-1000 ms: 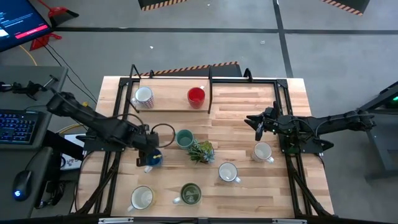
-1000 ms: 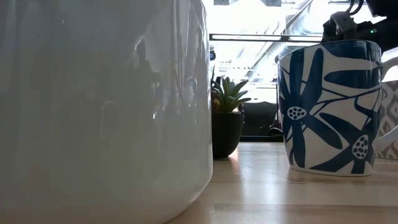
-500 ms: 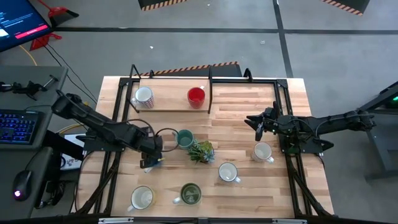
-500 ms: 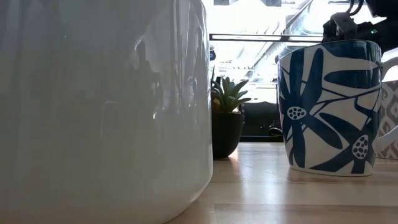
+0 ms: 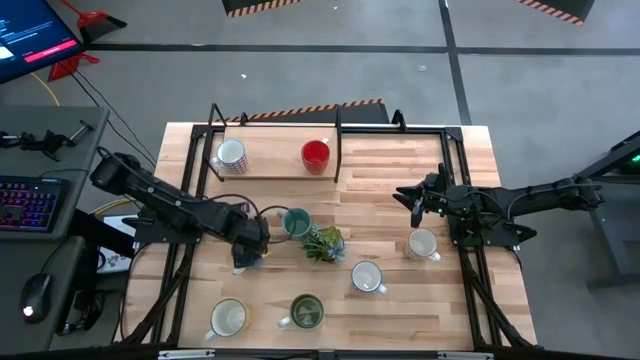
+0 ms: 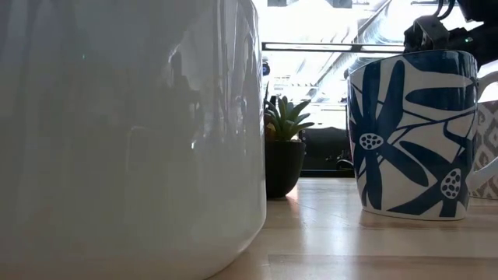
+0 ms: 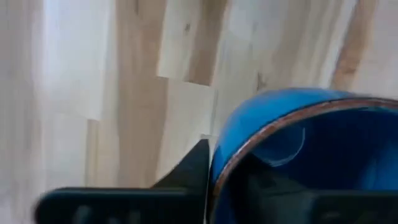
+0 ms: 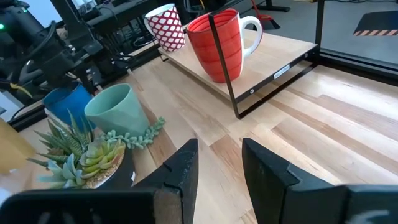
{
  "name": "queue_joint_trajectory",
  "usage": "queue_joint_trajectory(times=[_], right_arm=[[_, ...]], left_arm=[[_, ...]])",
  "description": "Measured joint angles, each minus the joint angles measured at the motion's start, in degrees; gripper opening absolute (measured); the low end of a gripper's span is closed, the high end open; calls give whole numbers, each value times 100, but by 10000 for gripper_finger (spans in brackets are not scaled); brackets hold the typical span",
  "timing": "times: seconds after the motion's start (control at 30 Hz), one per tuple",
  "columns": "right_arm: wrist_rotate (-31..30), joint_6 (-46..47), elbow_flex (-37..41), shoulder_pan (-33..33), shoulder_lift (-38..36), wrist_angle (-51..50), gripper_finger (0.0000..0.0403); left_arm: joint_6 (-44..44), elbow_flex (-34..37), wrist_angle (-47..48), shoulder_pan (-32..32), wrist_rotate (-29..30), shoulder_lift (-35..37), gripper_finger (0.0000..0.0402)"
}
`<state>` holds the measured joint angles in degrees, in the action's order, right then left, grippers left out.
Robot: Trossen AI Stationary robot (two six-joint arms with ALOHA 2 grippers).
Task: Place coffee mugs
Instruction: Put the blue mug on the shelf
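From above, the left gripper covered the blue mug on the table, left of the teal mug. Its wrist view showed one finger against the mug's rim; I could not tell if it gripped. The right gripper hung partly open, holding nothing, by a white mug.

The red mug and a white patterned mug stand upright on the raised shelf near the tabletop's far edge. The teal mug stands mid-tabletop, the blue mug beside it (mostly hidden). Near edge: olive mug, cream mug.
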<state>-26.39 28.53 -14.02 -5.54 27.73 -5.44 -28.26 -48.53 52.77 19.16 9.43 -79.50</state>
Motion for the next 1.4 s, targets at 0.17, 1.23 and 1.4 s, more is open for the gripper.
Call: queue_joint_trajectory(times=[0.17, 1.23, 1.4], right_arm=[[0, -1, 0, 0, 2, -17, 103], [-4, 258, 0, 0, 2, -244, 103], [-4, 258, 0, 0, 2, -216, 103]], left_arm=[[-84, -14, -6, -250, -57, 4, 8], [2595, -2010, 1317, -4161, 9, 198, 5], [2702, -2493, 1292, -4693, -12, -478, 4]])
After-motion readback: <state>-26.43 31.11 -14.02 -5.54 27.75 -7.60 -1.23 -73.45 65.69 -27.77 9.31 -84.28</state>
